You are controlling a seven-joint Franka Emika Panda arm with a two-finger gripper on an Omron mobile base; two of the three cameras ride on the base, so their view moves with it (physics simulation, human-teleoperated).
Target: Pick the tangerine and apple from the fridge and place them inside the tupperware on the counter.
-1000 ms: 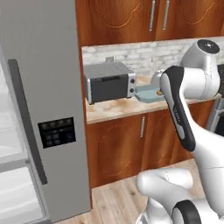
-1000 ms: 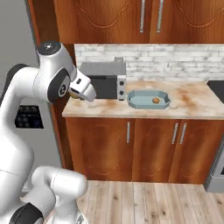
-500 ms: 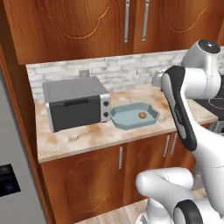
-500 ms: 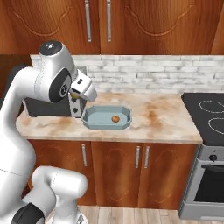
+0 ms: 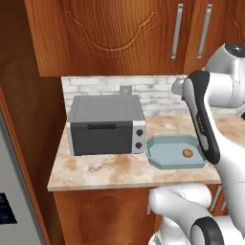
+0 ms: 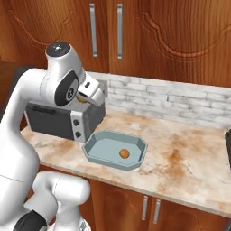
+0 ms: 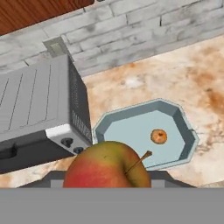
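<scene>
Red-yellow apple [image 7: 109, 165] sits in the gripper [image 6: 92, 92], held between the jaws, stem tilted up and to the right in the hand view. Fingers show on both sides of the fruit there; the grip is closed on the apple. In the right base view the gripper hangs above the table [image 6: 189, 149], just in front of the toaster oven [image 5: 106, 125] and up-left of the tupperware [image 6: 97, 151].

Tangerine [image 7: 159, 136] already lies inside the tupperware, right of centre in the left base view [image 5: 188, 153], not touching the walls.

Handling, my read: apple is rigid, smooth, fairly light, rolls freely. No long axis worth speaking of, only the stem line. Best hold is across the widest band, which seems to be what we have. Skin is slick, so a light pinch could slip.

Tupperware long axis runs along the table edge, cut corners, low walls. Release low and over bare floor left of the tangerine, else the apple may roll or knock it.
</scene>
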